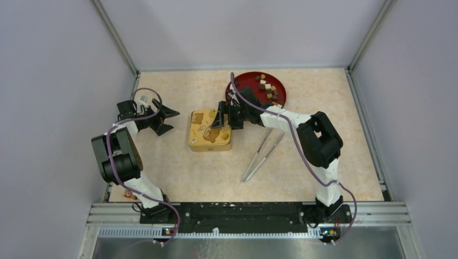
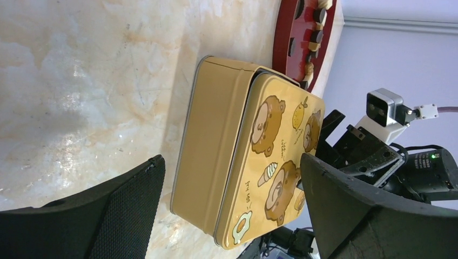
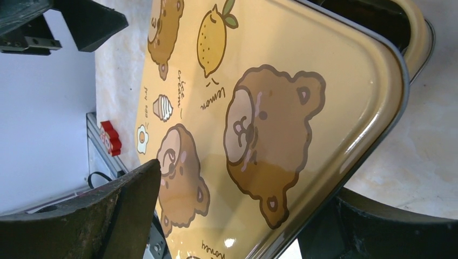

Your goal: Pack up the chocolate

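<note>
- Top external view: the chocolate (image 1: pixel 267 86), small dark, tan and cream cubes, lies on a red plate (image 1: pixel 249 77) at the far side of the table (image 1: pixel 173 178). The right arm covers part of the plate's near-left rim.
- A yellow tin (image 1: pixel 208 144) sits at mid-table, its bear-printed lid (image 1: pixel 202 127) on top.
- The right wrist view shows the lid slid askew. A dark sliver of the tin's inside shows at one corner, and what it holds cannot be made out.
- The right gripper (image 1: pixel 226 121) stands wide, its jaws either side of the lid's right edge. Whether they press on it cannot be told.
- The left gripper (image 1: pixel 174 120) is spread wide and empty, left of the tin and apart from it.
- Metal tweezers (image 1: pixel 263 154) lie right of the tin.
- The left wrist view cuts off most of the plate.
</note>
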